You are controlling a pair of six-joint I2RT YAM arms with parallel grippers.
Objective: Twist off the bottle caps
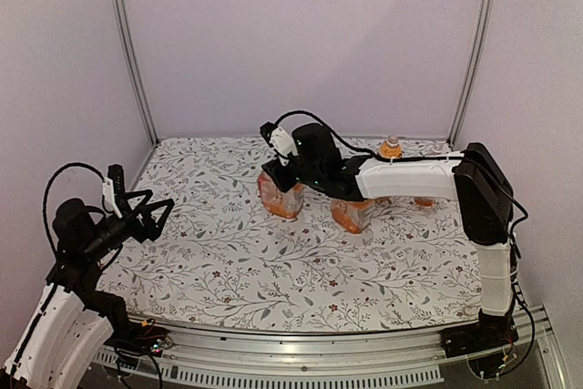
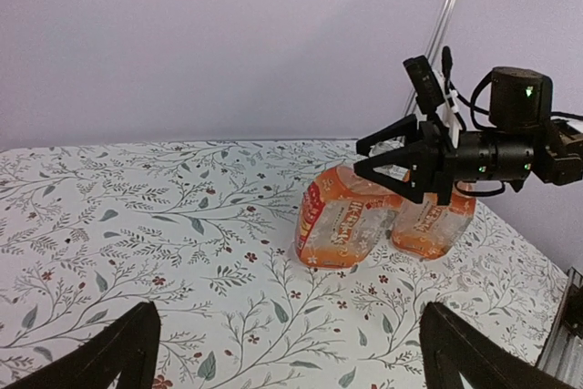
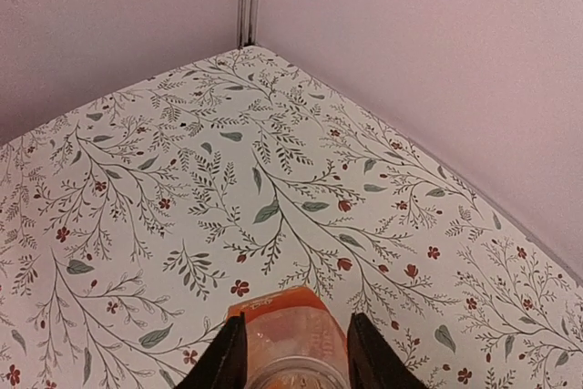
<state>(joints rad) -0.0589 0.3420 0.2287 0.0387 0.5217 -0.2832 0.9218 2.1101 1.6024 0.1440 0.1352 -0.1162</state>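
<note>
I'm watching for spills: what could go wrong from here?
The left gripper hangs open, far from the bottle whose top the right gripper straddles, so a twist may spin or tip it unbraced. A second bottle stands close beside it and might get knocked.

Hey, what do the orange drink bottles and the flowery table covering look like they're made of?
Bottles: probably clear, glossy plastic. The orange drink shows through the walls, which catch highlights. Table covering: a thin printed sheet, either vinyl or cloth, I cannot tell which. It lies flat, carries a floral pattern and shows little glare.
</note>
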